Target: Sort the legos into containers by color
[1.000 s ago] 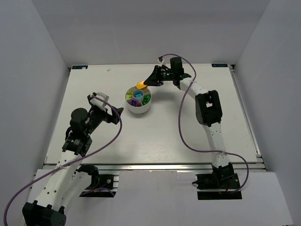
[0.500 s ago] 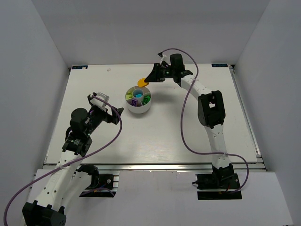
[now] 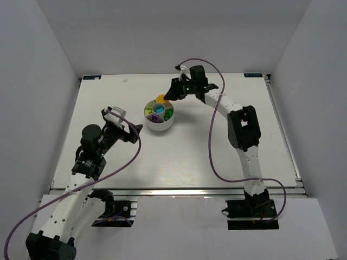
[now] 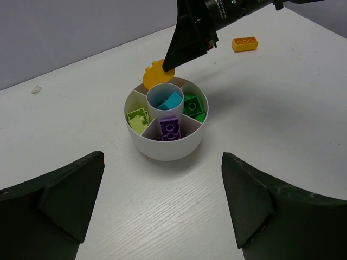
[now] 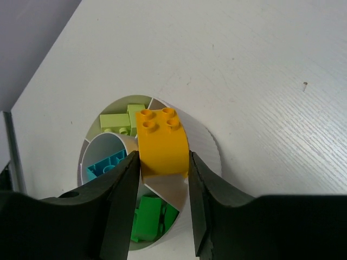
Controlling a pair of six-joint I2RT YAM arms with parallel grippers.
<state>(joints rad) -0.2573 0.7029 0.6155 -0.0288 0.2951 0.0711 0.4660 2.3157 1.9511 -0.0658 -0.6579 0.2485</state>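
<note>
Right wrist view: our right pincer (image 5: 161, 162) is clamped on the orange brick (image 5: 161, 138), hanging just above the empty wedge (image 5: 165, 189) of the white dish (image 5: 210, 149); our left pincer (image 4: 162, 206) gapes apart, farther off.

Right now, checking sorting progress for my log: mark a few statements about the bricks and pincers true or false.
The right pincer is shut on an orange brick. True.
A cyan brick lies in the central well. True.
The purple brick lies on the table outside the dish. False: it lies in a wedge section of the dish.
The left pincer grips a brick. False: it is open and empty.
A second orange brick lies on the table beyond the dish. True.
</note>
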